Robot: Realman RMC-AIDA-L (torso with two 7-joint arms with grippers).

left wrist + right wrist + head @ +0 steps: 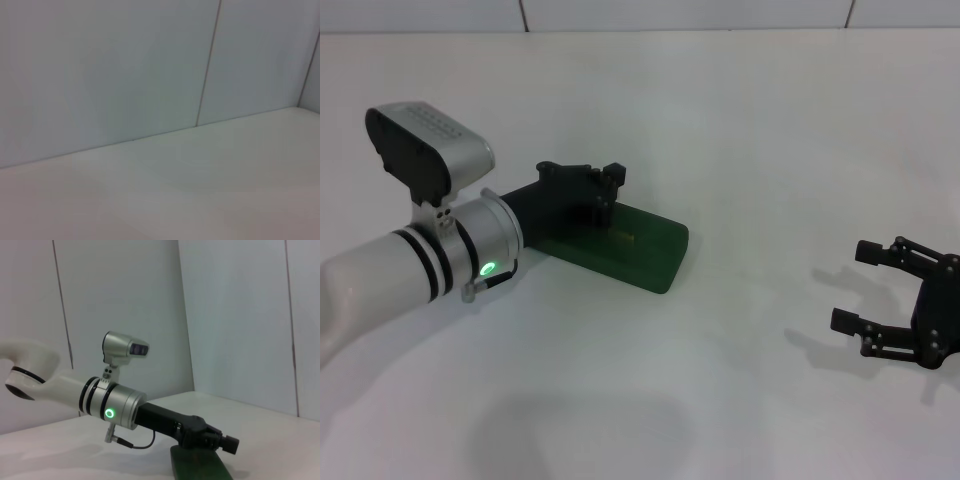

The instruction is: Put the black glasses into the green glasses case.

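While the left gripper (605, 190) hovers over the rear end of the dark green oblong hard-shell glasses case (640, 248) at centre-left of the head view, its fingers are clenched. Lid down, the case lies on the white desk (750, 140), long axis running from upper left to lower right. No black glasses show anywhere. At lower right, well apart, the right gripper (860, 290) rests with fingers spread, empty.
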